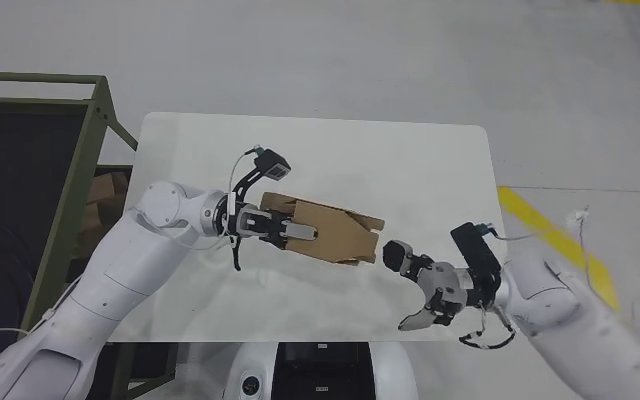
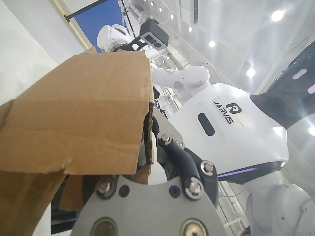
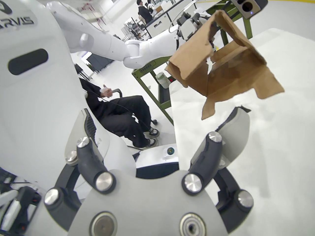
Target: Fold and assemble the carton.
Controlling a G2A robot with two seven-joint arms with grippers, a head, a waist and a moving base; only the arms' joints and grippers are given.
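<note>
A white, smooth table (image 1: 420,160) with rounded corners takes up the middle of the top view. An olive-green metal-frame cart (image 1: 62,130) stands at its left edge, with brown cardboard pieces (image 1: 102,200) lying inside it.

Over the middle of the table is the carton (image 1: 338,233), plain brown corrugated board with creased panels and ragged edges. It is partly opened into a box-like sleeve. From the right wrist view its far end gapes open, loose flaps stick out at angles and one narrow flap hangs down. There it looks raised off the tabletop rather than resting flat on it.

The left gripper (image 1: 298,231) grips the carton at the end nearest the left arm, its fingers clamped on a cardboard panel. In the left wrist view the board sits right against the black finger linkage, and its lower edge ends just above the metal palm plate.

The right gripper (image 1: 407,288) is near the carton's other end, just beside it but not touching, and nothing is in it. Its rounded grey fingers (image 3: 235,133) are spread wide, with the opening turned toward the carton's open end.
</note>
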